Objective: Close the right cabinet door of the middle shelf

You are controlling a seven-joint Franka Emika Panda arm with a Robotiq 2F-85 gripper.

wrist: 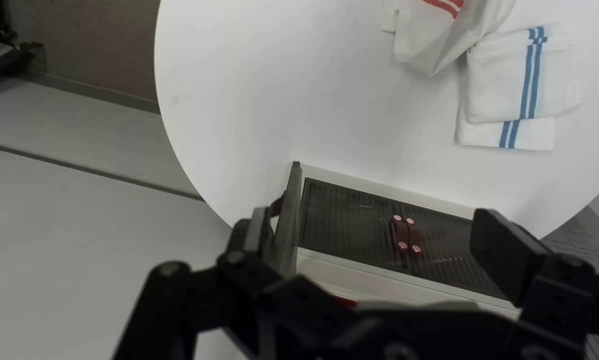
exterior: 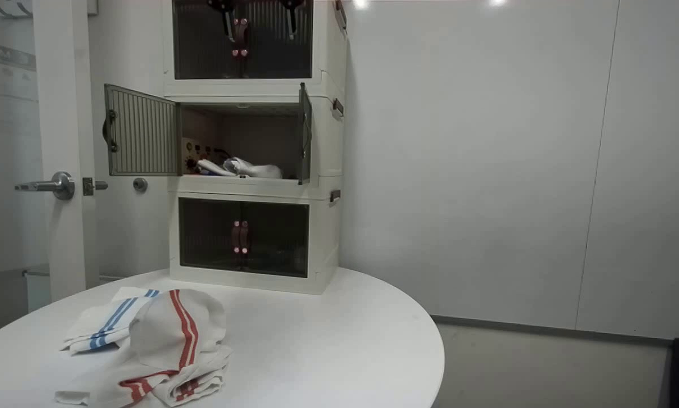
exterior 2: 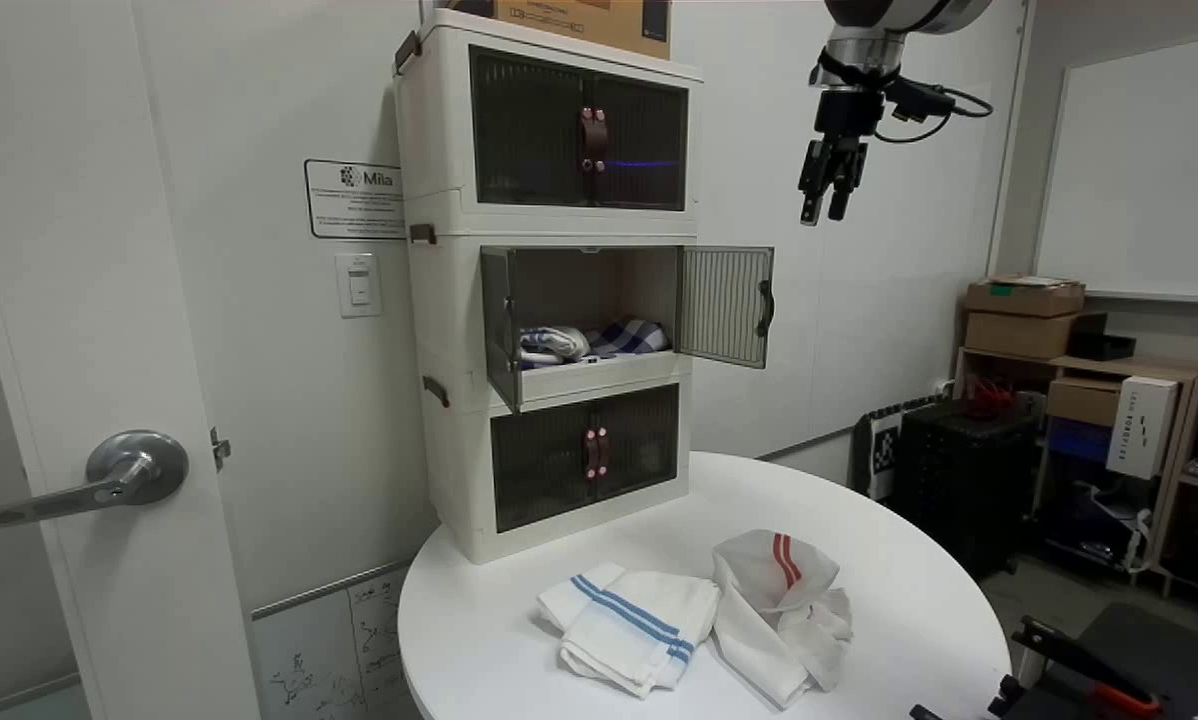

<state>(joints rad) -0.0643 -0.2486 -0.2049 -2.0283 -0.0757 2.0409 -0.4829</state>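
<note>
Below the spread claw (exterior 2: 823, 218), the right cabinet door (exterior 2: 724, 305) of the middle shelf (exterior 2: 599, 375) stood open, its closing apparently undone.

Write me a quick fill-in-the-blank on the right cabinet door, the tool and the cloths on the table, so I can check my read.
The right cabinet door of the middle shelf stands wide ____.
The tool holds ____.
The folded cloth on the table has ____ stripes.
The crumpled cloth beside it has ____ stripes.
Missing words: open; nothing; blue; red.
</note>
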